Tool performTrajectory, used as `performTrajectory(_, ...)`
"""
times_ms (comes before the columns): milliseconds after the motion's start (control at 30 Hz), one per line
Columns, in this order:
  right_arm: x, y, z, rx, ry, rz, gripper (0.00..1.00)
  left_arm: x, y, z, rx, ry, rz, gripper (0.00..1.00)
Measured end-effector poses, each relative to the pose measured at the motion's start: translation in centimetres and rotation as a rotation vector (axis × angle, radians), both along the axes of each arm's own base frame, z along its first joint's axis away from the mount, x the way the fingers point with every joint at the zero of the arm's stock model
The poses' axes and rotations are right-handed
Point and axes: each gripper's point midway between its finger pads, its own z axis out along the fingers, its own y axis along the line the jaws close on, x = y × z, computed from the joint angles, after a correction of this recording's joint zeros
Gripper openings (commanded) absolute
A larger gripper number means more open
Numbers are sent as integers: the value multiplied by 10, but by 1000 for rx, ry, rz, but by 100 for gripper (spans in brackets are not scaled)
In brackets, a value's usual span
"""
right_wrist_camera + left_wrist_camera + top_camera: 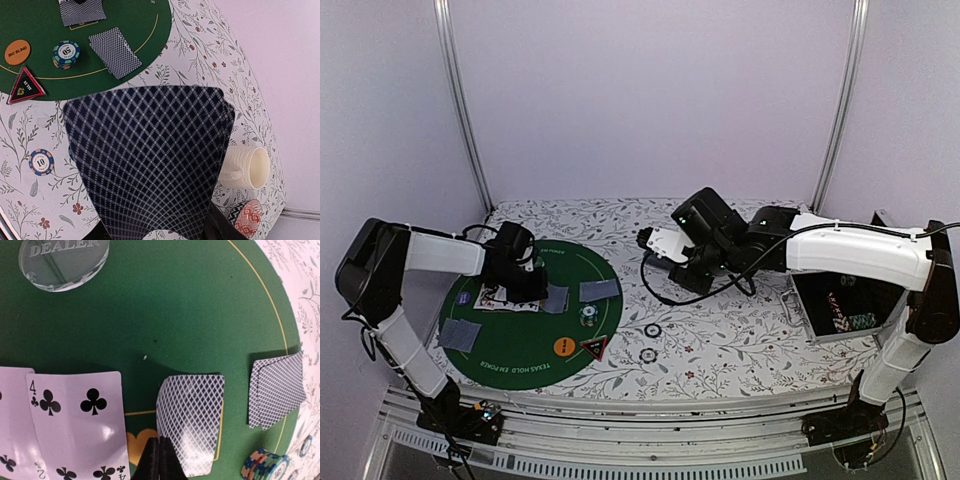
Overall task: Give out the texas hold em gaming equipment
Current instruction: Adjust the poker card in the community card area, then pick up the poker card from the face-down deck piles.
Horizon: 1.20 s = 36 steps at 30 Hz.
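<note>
Dealing cards: my left gripper (159, 460), fully closed, touches a face-down grey-blue diamond-backed card (192, 420) on the round green felt mat (165, 315). My right gripper (160, 234) clamps the matching deck (150, 165) right of the mat. Next, I judge, another card gets passed across.

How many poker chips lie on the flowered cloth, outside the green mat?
2. One chip lies right of the green mat; the other chip sits just below it in the top view. The right arm may hide more.
</note>
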Motion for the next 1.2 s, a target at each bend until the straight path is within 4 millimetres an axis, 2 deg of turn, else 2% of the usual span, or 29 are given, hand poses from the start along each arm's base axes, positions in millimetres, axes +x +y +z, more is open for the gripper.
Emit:
performTrajectory(467, 0, 0, 0, -1, 0, 0, 46, 1, 8, -2, 37, -4, 2, 0)
performTrajectory(500, 0, 0, 0, -1, 0, 0, 46, 1, 8, -2, 38, -3, 2, 2)
performTrajectory(667, 0, 0, 0, -2, 1, 0, 46, -1, 10, -3, 49, 5, 4, 29)
performTrajectory(833, -1, -1, -1, -8, 5, 0, 46, -6, 13, 4, 54, 10, 7, 34)
performTrajectory(933, -1, -2, -2, -11, 7, 0, 46, -5, 14, 22, 43, -26, 12, 34)
performTrajectory(1000, -2, -2, -2, -14, 9, 0, 46, -2, 11, 43, 21, -71, 10, 37)
performTrajectory(1100, -1, -2, -2, -13, 8, 0, 46, 5, -1, 82, -32, -169, -19, 52)
performTrajectory(1200, -2, -1, -1, -10, 7, 2, 46, 8, -31, 129, -107, -295, -99, 69)
